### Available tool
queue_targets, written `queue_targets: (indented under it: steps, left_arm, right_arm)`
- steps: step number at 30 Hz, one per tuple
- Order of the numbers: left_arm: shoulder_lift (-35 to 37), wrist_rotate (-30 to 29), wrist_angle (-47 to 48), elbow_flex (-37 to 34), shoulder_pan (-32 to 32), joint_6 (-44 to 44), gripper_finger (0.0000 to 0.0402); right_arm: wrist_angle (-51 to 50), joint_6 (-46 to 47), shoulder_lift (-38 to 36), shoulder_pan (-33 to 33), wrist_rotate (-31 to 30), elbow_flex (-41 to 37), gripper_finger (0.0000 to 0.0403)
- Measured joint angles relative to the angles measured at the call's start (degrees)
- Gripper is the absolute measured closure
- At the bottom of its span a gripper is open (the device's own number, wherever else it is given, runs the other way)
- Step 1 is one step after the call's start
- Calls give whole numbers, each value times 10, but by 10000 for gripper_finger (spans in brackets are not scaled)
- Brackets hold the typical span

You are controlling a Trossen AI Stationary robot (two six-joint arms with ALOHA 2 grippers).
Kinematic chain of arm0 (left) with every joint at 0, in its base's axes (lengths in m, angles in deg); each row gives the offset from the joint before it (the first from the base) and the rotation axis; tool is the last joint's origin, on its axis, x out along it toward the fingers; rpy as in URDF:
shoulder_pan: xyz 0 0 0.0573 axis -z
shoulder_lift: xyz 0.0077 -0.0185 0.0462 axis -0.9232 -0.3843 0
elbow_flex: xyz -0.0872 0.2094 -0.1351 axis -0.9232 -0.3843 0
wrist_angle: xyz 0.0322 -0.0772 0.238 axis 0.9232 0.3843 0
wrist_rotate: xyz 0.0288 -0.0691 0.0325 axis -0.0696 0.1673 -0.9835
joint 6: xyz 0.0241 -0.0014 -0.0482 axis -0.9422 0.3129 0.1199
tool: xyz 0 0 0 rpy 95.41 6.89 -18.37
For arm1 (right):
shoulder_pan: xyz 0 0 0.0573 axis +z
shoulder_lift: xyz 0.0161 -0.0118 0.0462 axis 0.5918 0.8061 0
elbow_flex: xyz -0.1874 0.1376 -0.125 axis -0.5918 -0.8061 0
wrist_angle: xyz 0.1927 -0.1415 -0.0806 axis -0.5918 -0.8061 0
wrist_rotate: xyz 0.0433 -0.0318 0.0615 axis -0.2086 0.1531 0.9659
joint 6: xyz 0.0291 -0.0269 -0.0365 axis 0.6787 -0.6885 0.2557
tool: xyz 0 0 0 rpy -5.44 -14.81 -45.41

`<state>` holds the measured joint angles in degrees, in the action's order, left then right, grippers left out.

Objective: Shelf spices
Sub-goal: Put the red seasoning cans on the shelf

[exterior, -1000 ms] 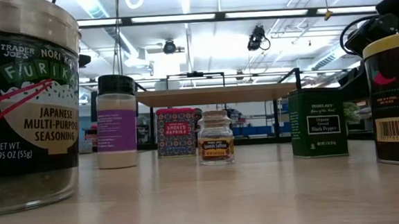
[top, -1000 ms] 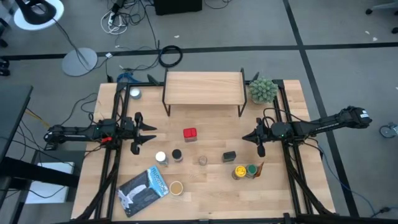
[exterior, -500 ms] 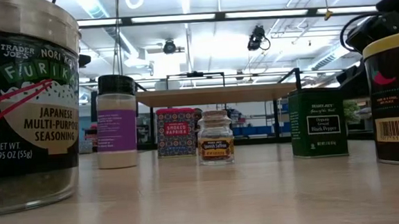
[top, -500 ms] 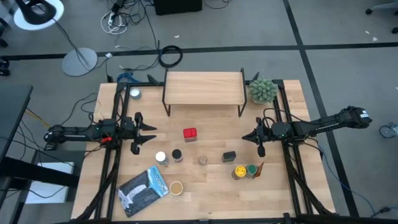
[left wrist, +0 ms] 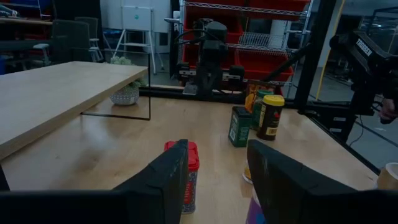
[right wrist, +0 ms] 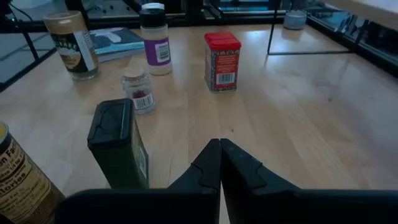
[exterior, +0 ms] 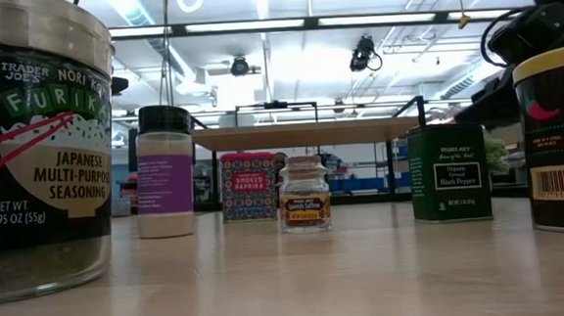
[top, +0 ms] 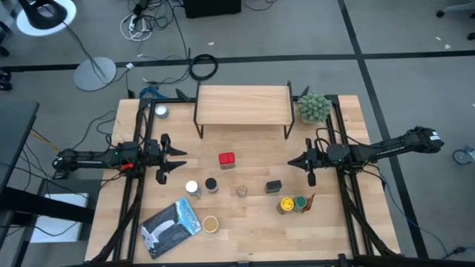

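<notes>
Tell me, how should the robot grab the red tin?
Probably from above, pinching the two flat side walls just under the lid. The red tin stands upright with a square body, nothing touches it, and the open left tool is closest. The right tool is shut.
</notes>
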<state>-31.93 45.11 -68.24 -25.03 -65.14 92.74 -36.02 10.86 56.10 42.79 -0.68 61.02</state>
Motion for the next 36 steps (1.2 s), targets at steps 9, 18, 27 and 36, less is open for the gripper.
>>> queue_targets:
  steps: [9,18,27,36]
  left_arm:
    - [0,0,0,0,0,0,232]
    - [0,0,0,0,0,0,232]
    - [0,0,0,0,0,0,232]
    - [0,0,0,0,0,0,232]
  right_arm:
    - [2,42,0,0,0,0,396]
    - [1,42,0,-1,-56,0,400]
    - [-9,76,6,-1,-65,15,401]
    - [-7,63,43,-1,-103,35,401]
